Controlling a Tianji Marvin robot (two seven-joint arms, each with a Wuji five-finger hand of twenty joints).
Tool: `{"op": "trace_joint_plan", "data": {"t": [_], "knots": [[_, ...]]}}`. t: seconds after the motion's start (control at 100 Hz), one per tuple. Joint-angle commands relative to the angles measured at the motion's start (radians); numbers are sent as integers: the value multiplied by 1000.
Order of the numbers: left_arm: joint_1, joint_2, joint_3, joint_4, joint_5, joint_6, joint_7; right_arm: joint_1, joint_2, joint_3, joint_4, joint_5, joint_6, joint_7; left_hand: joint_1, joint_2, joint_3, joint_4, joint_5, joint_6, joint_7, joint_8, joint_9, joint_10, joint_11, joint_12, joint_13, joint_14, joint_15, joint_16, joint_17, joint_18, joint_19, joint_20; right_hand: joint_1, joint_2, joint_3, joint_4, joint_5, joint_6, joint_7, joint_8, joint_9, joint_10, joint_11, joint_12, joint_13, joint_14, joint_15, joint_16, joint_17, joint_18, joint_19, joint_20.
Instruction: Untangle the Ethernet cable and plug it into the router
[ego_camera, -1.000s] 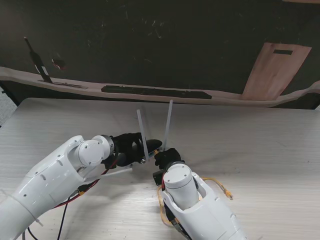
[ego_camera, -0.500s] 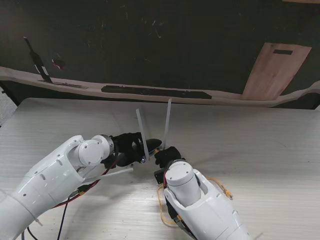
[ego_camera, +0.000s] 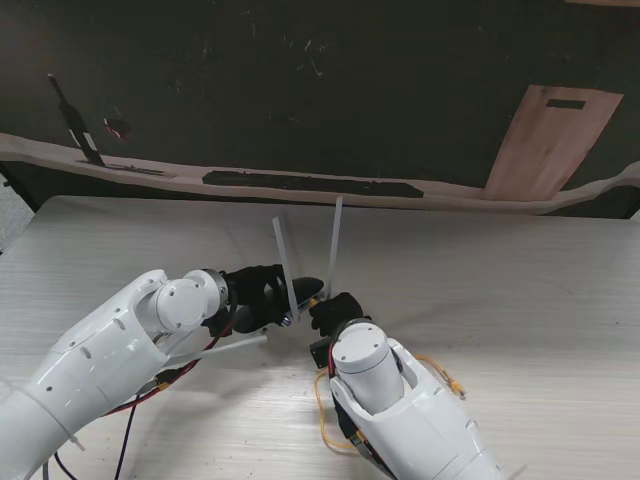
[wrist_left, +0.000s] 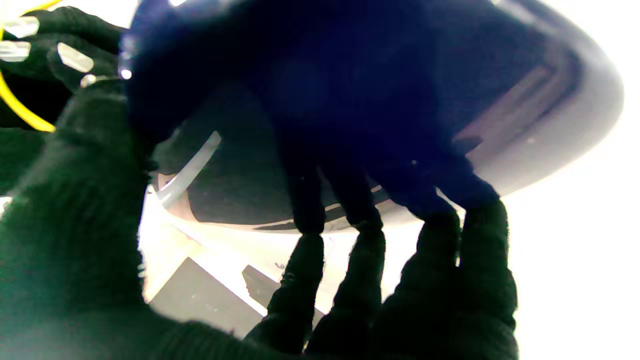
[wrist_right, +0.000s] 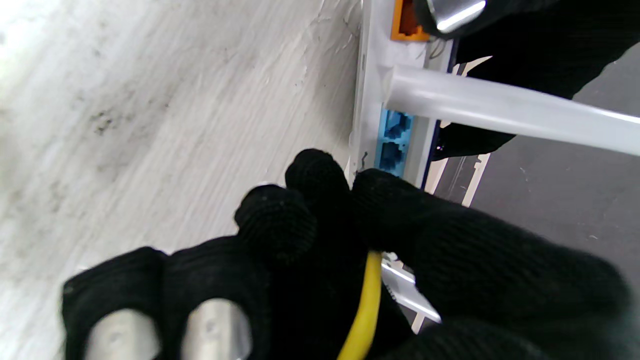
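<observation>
Black-gloved left hand (ego_camera: 255, 296) gripping dark-topped white plastic router (wrist_left: 380, 95); black-gloved right hand (wrist_right: 345, 250) pinching yellow Ethernet cable (wrist_right: 362, 310) beside blue ports (wrist_right: 392, 142).

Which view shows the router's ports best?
The right wrist view: the blue ports and an orange one face the camera. The stand view shows only the router between the hands; the left wrist view shows its dark shell.

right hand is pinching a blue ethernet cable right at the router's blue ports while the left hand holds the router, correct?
Not quite: the Ethernet cable is yellow, as the right wrist view shows. The right hand does pinch it by the router's blue ports, and the left hand holds the router.
</observation>
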Motion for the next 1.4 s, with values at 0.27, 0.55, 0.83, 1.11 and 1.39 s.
{"op": "trace_joint_plan", "data": {"t": [0.27, 0.55, 0.83, 1.11, 1.39], "knots": [[69, 3, 37, 38, 1, 17, -72, 4, 9, 2, -11, -18, -15, 34, 578, 85, 720, 89, 181, -66, 203, 75, 193, -110, 205, 86, 199, -209, 578, 100, 110, -143, 498, 38, -109, -124, -55, 16, -73, 86, 13, 27, 67, 136, 104, -8, -40, -26, -126, -101, -35, 120, -74, -135], [74, 4, 33, 30, 13, 30, -72, 1, 21, 4, -17, -27, -19, 61, 577, 91, 713, 91, 183, -64, 202, 75, 194, -107, 206, 86, 200, -204, 577, 102, 110, -140, 500, 38, -215, -172, -136, 5, -110, 98, -71, 58, 5, 175, 33, -8, -45, 27, -222, -156, -59, 170, -162, -207], [77, 3, 28, 23, 5, 53, -74, 0, 43, 3, -25, -49, -22, 116, 575, 99, 707, 92, 183, -63, 200, 74, 192, -105, 204, 85, 199, -198, 577, 103, 106, -135, 501, 40, -292, -150, -236, -13, -193, 102, -146, 7, -104, 208, -68, -9, -55, 109, -414, -272, -139, 170, -307, -290], [79, 0, 23, 17, -15, 78, -75, -1, 52, 4, -28, -57, -26, 138, 576, 104, 699, 96, 184, -58, 195, 72, 190, -103, 202, 84, 196, -196, 576, 104, 103, -132, 503, 43, -334, -43, -315, -8, -255, 109, -196, -45, -190, 237, -129, -22, -65, 169, -574, -355, -260, 170, -392, -256], [79, 1, 22, 13, -15, 92, -78, 2, 51, 2, -24, -56, -22, 140, 576, 108, 696, 97, 184, -58, 194, 71, 189, -101, 201, 84, 195, -192, 576, 105, 102, -129, 504, 45, -379, 76, -347, 4, -324, 101, -210, -63, -259, 257, -153, -19, -130, 198, -621, -355, -356, 170, -448, -210]]}}
